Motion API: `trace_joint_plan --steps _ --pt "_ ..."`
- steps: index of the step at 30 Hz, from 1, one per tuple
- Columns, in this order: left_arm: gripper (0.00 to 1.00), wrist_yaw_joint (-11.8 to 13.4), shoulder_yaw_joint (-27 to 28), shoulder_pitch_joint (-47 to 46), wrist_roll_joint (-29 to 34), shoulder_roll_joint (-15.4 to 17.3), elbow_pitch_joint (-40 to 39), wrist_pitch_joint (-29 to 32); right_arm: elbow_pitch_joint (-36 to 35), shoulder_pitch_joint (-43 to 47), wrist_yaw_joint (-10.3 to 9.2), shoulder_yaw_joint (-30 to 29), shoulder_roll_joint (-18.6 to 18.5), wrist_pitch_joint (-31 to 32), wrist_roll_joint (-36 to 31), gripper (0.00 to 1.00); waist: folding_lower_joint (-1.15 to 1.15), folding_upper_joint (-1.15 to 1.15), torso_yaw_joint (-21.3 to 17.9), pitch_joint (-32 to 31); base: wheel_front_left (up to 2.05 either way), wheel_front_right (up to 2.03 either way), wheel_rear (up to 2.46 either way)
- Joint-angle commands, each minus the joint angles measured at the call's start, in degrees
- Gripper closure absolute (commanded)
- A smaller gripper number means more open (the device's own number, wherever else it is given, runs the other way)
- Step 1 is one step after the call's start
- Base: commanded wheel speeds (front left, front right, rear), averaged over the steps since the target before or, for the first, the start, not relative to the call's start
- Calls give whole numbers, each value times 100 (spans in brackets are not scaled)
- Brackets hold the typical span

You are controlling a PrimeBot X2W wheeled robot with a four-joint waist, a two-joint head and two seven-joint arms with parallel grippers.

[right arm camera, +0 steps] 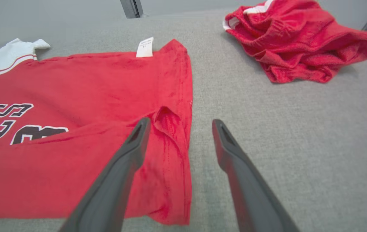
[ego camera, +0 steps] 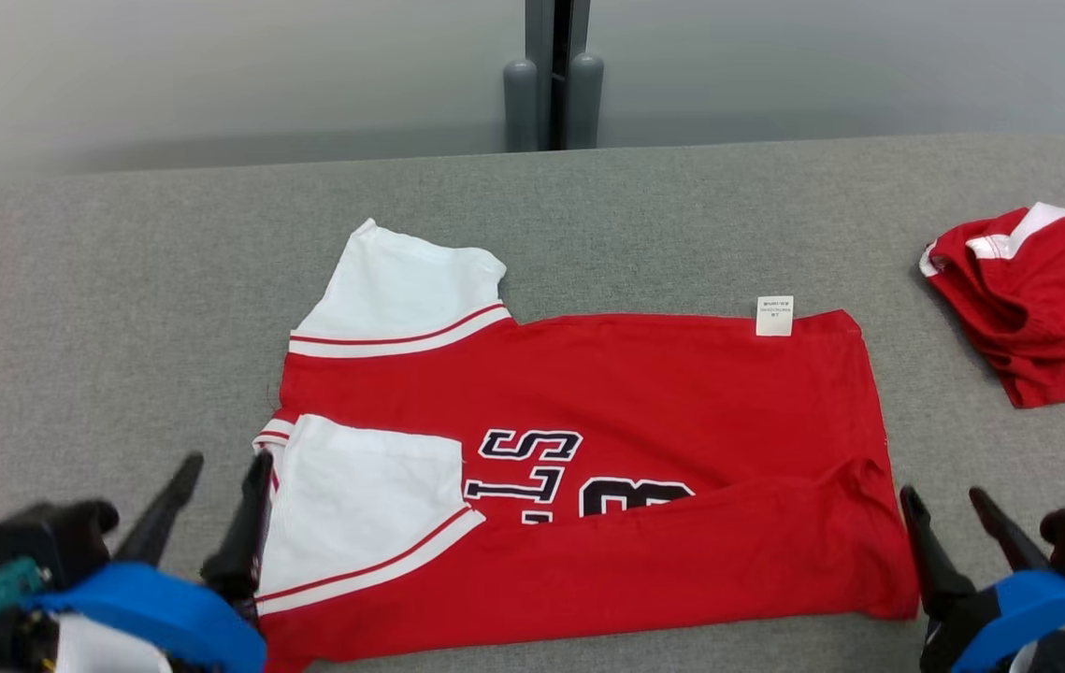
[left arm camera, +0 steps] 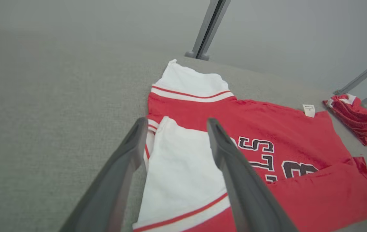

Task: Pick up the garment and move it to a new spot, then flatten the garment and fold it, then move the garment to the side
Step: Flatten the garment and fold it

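While both arms sit low at the near edge of the grey surface [ego camera: 121, 280], the garment [ego camera: 588, 393], a red jersey with white sleeves, lies spread across the middle of it, neck end toward the robot's left and hem toward its right. Its near long edge is folded up over the body, hiding the lower part of the dark lettering [ego camera: 532, 467]. The near sleeve [ego camera: 364, 505] is folded in on top of the red cloth, while the far sleeve [ego camera: 401, 290] sticks out toward the back of the surface. A small white label [ego camera: 774, 315] shows at the far edge close to the hem.

The left end effector [ego camera: 225, 460] is released, its two dark fingers spread apart. In the left wrist view they straddle the folded near sleeve, one over bare surface and one over the white cloth, with nothing gripped. Whether either tip touches the fabric I cannot tell.

The right end effector [ego camera: 943, 495] is likewise released and holds nothing. It sits just beside the hem's near corner. In the right wrist view one finger lies over that rumpled corner and the other over bare surface.

A second red garment [ego camera: 1037, 299] lies bunched at the far right, well apart from the jersey. A dark post [ego camera: 555, 75] stands behind the surface.
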Motion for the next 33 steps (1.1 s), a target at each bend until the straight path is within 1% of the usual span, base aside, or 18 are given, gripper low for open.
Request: trace_joint_plan --steps 1,4,8,11,12,15,17,21,23,24,29,33 --pt "0 -92 64 -559 60 136 -141 149 -163 -262 0 2 -9 -42 -147 0 0 0 -37 50 0 0 0" --pt "0 -254 142 -1500 173 433 -91 462 -333 -631 0 101 -19 22 -376 0 0 0 -116 188 0 0 0" --pt "0 -499 116 -2835 295 749 347 974 -426 -1238 0 399 -80 106 -532 0 0 0 -336 519 0 0 0" --pt "0 -751 -2 -3707 378 941 869 1401 -341 -1682 0 701 -115 122 -557 0 0 0 -560 797 0 0 0" --pt "0 -797 -43 -3956 412 1022 1066 1563 -303 -1824 0 833 -121 136 -535 0 0 0 -658 905 0 0 0" --pt "0 -949 -181 -4518 475 1113 1717 1945 -123 -2185 0 1123 -131 89 -470 0 0 0 -914 1168 0 0 0" --pt "0 -1015 -261 -4731 474 1156 2104 2153 -2 -2345 0 1295 -121 38 -418 0 0 0 -1083 1317 0 0 0" --pt "0 -1018 -300 -5000 387 1154 2718 2511 212 -2559 0 1509 -99 -94 -348 0 0 0 -1375 1564 0 0 0" --pt "0 -1058 -371 -5094 427 1193 2885 2622 314 -2615 0 1580 -88 -162 -340 0 0 0 -1503 1665 0 0 0" --pt "0 -1058 -371 -5094 427 1193 2885 2622 314 -2615 0 1580 -88 -162 -340 0 0 0 -1503 1665 0 0 0" --pt "0 -1061 -455 -5227 490 1268 3195 2786 549 -2748 0 1777 -52 -335 -258 0 0 0 -1787 1866 0 0 0" --pt "0 -944 -491 -5311 554 1359 3423 2990 687 -2856 0 1917 -30 -441 -195 0 0 0 -1938 1975 0 0 0"
